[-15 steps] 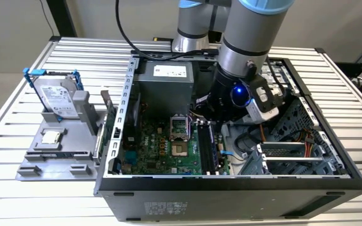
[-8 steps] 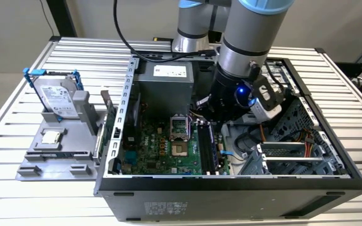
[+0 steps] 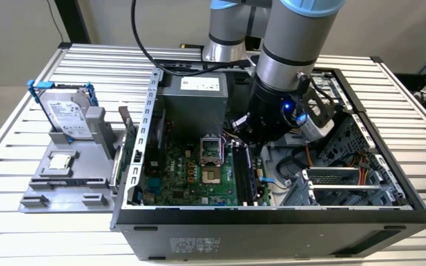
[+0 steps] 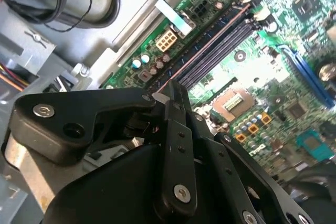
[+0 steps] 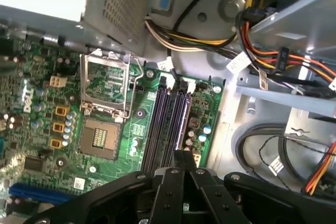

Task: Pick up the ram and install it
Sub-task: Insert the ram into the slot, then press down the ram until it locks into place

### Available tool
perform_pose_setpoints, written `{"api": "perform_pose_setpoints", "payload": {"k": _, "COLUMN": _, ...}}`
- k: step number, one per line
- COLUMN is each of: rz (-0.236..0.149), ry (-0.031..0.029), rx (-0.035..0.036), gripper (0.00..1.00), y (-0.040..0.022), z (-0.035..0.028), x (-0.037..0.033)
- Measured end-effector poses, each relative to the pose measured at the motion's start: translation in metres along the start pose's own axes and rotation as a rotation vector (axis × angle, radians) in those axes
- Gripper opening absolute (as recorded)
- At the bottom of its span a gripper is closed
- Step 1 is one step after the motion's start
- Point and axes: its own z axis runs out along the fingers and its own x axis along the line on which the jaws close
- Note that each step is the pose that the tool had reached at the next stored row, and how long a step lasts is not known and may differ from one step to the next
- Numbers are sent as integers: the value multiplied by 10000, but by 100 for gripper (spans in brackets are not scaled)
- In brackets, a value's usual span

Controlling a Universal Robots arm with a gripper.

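The ram [image 3: 241, 173] is a long, skinny dark stick standing on its edge in the bank of black motherboard slots, toward the exterior view's right of the CPU socket. It runs lengthwise along the slots. In the first wrist view the ram [image 5: 177, 121] is edge-on (just a thin reddish line), so I can't tell whether it's fully seated.

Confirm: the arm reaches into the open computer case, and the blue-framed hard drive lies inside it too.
Wrong: the hard drive sits outside the computer case, on the grey stand at the exterior view's left. The arm does reach in.
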Motion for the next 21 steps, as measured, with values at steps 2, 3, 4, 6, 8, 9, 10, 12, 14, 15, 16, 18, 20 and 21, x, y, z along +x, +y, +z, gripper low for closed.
{"api": "perform_pose_setpoints", "payload": {"k": 2, "rz": -303, "ry": -7, "rx": 4, "gripper": 0, "y": 0, "z": 0, "x": 0}}
{"api": "perform_pose_setpoints", "payload": {"k": 3, "rz": -447, "ry": -11, "rx": 5, "gripper": 0, "y": 0, "z": -1, "x": 0}}
{"api": "perform_pose_setpoints", "payload": {"k": 4, "rz": -594, "ry": -15, "rx": 6, "gripper": 0, "y": 0, "z": 0, "x": 0}}
{"api": "perform_pose_setpoints", "payload": {"k": 6, "rz": -867, "ry": -22, "rx": 8, "gripper": 0, "y": 0, "z": 0, "x": 0}}
{"api": "perform_pose_setpoints", "payload": {"k": 8, "rz": -1128, "ry": -29, "rx": 11, "gripper": 0, "y": 0, "z": 0, "x": 0}}
{"api": "perform_pose_setpoints", "payload": {"k": 9, "rz": -1260, "ry": -33, "rx": 12, "gripper": 0, "y": 0, "z": 0, "x": 0}}
{"api": "perform_pose_setpoints", "payload": {"k": 10, "rz": -1384, "ry": -36, "rx": 13, "gripper": 0, "y": 0, "z": 0, "x": 0}}
{"api": "perform_pose_setpoints", "payload": {"k": 12, "rz": -1614, "ry": -41, "rx": 16, "gripper": 0, "y": 0, "z": 0, "x": 0}}
{"api": "perform_pose_setpoints", "payload": {"k": 14, "rz": -1839, "ry": -47, "rx": 18, "gripper": 0, "y": 0, "z": 0, "x": 0}}
{"api": "perform_pose_setpoints", "payload": {"k": 15, "rz": -1958, "ry": -51, "rx": 19, "gripper": 0, "y": 0, "z": 0, "x": 0}}
{"api": "perform_pose_setpoints", "payload": {"k": 16, "rz": -2085, "ry": -54, "rx": 20, "gripper": 0, "y": 0, "z": 0, "x": 0}}
{"api": "perform_pose_setpoints", "payload": {"k": 18, "rz": -2303, "ry": -60, "rx": 22, "gripper": 0, "y": 0, "z": 0, "x": 0}}
{"api": "perform_pose_setpoints", "payload": {"k": 20, "rz": -2588, "ry": -66, "rx": 26, "gripper": 0, "y": 0, "z": 0, "x": 0}}
{"api": "perform_pose_setpoints", "payload": {"k": 21, "rz": -2741, "ry": -70, "rx": 28, "gripper": 0, "y": 0, "z": -1, "x": 0}}
